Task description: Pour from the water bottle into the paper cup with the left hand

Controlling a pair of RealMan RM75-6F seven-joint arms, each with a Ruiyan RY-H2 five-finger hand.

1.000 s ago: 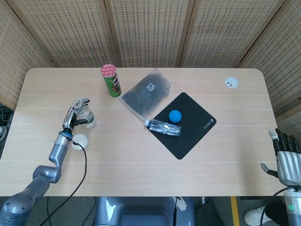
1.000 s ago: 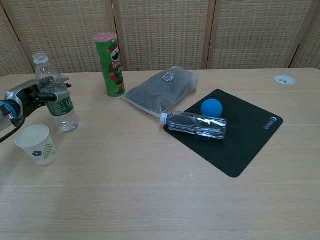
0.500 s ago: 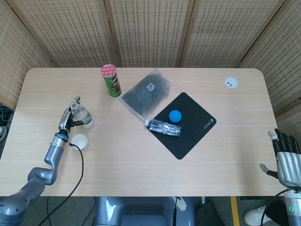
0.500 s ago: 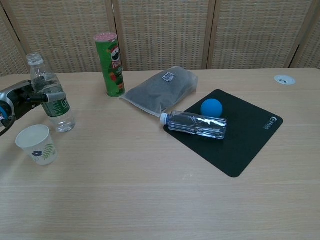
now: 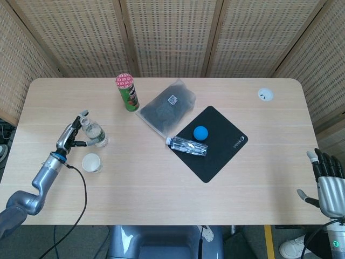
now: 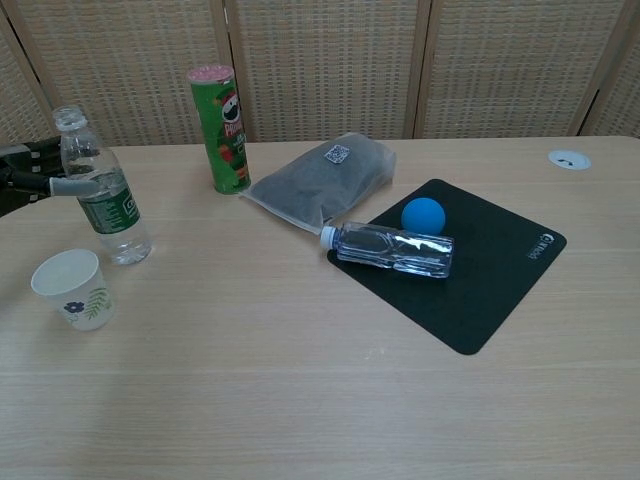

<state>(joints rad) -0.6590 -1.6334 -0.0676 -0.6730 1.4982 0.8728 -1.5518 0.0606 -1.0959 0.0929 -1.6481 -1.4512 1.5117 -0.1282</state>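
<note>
1. Currently the left arm reaches in from the near-left corner of the table [image 5: 161, 199], forearm angled up toward the far side; the left hand [image 5: 69, 136] sits just left of the water bottle [image 6: 102, 190].
2. In the chest view only the fingers [image 6: 62, 185] of that hand show at the left edge. One extended finger lies against the bottle's shoulder, the rest are spread and hold nothing.
3. Left hand state: fingers apart, touching the bottle, not wrapped around it.
4. The right hand [image 5: 329, 181] hangs off the near-right edge of the table, fingers straight and separated, holding nothing.
5. The water bottle stands upright on the table at the left side, clear plastic with a green label, a clear cap visible on its neck.
6. The paper cup [image 6: 72, 288] stands upright just nearer than the bottle, white with a small leaf print, mouth open upward; the two stand apart.
7. Elsewhere: a green chip can [image 5: 127, 92], a dark bag [image 5: 166, 108], and a black mat [image 5: 223, 148] carrying a blue ball [image 5: 200, 133] and a second bottle [image 5: 187, 145] lying on its side.
</note>
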